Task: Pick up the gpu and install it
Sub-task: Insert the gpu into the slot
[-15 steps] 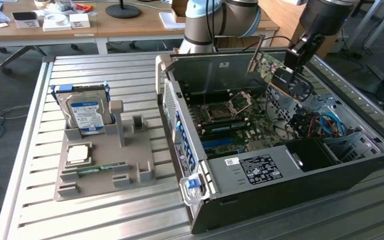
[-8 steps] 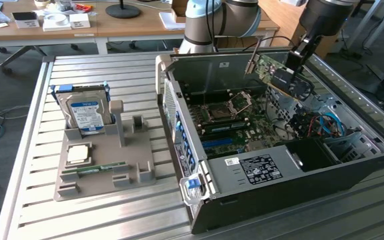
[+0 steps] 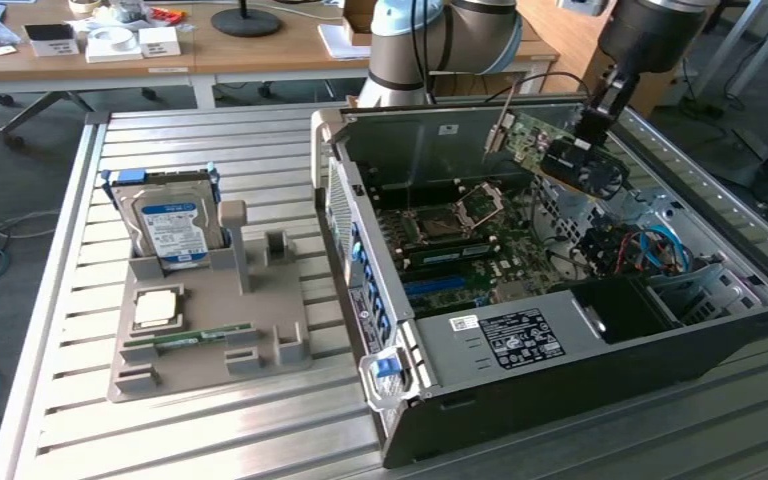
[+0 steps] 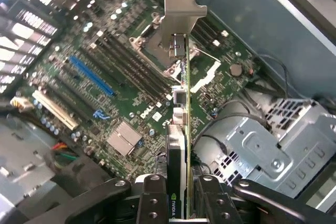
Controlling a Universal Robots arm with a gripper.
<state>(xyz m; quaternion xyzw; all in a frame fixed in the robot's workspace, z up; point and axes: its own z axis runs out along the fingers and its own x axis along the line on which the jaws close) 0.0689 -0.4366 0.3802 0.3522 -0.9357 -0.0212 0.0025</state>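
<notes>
The gpu (image 3: 554, 150) hangs tilted over the open computer case (image 3: 558, 370), above the motherboard (image 3: 471, 245). It is a dark green card with a pale metal end bracket (image 3: 496, 131). My gripper (image 3: 598, 122) is shut on the card's upper far end. In the wrist view the gpu (image 4: 181, 129) appears edge-on between my fingers (image 4: 152, 198), with my gripper (image 4: 181, 205) clamped on it and the bracket (image 4: 181, 19) at the far end. Below it lies the motherboard (image 4: 126, 103) with a blue slot (image 4: 90, 75); the card is apart from the board.
A grey fixture tray (image 3: 211, 350) at the exterior view's left holds a hard drive (image 3: 171, 225), a RAM stick (image 3: 204, 335) and a CPU (image 3: 157, 305). Inside the case, a metal drive cage (image 4: 273, 145) and blue cables (image 3: 644, 250) lie near the card. Desks stand behind.
</notes>
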